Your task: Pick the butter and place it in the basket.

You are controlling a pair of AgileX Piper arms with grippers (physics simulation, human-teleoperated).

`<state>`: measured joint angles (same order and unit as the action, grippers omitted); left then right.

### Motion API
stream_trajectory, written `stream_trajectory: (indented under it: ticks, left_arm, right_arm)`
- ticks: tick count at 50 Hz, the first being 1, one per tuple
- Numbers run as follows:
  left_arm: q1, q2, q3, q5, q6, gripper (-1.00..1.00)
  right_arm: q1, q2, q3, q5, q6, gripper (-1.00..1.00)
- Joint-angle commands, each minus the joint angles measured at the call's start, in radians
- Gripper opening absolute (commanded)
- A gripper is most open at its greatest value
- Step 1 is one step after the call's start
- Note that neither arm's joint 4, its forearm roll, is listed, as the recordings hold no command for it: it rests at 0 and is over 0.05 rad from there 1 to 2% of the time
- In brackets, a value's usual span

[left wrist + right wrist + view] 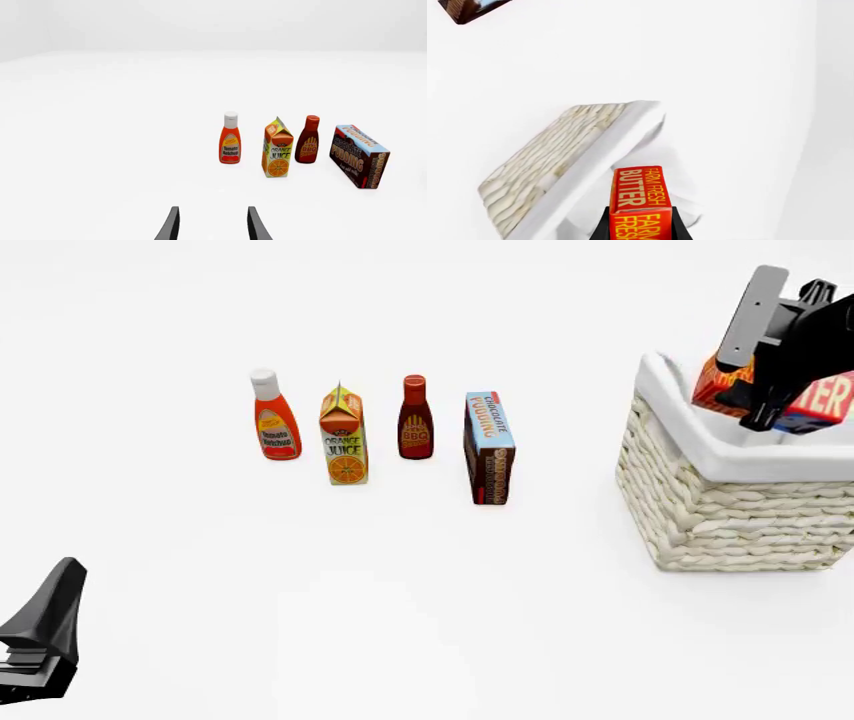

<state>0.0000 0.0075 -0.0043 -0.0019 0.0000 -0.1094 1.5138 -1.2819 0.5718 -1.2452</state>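
The butter, a red-orange box with cream lettering, hangs over the opening of the basket, its lower part about level with the white cloth rim. My right gripper is shut on it from above. In the right wrist view the butter sits between the two dark fingers of the right gripper, over the basket's white lining. My left gripper is open and holds nothing, low at the near left of the table, far from the basket.
A row of groceries stands mid-table, left of the basket: ketchup bottle, orange juice carton, BBQ sauce bottle and chocolate pudding box. The same four appear in the left wrist view, with the juice carton nearest the fingers.
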Motion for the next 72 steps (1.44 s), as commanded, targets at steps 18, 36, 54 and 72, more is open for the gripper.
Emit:
stream_trajectory:
  ticks: [18, 36, 54, 72]
  left_arm:
    - [0.000, 0.000, 0.000, 0.000, 0.000, 1.00]
    - [0.000, 0.000, 0.000, 0.000, 0.000, 1.00]
    - [0.000, 0.000, 0.000, 0.000, 0.000, 1.00]
    - [0.000, 0.000, 0.000, 0.000, 0.000, 1.00]
  right_arm:
    - [-0.028, 0.039, -0.049, -0.026, 0.014, -1.00]
    - [-0.051, 0.096, -0.106, -0.059, 0.016, 1.00]
    - [-0.052, 0.090, -0.091, -0.070, 0.016, 1.00]
    - [-0.058, 0.075, -0.096, -0.057, 0.004, 1.00]
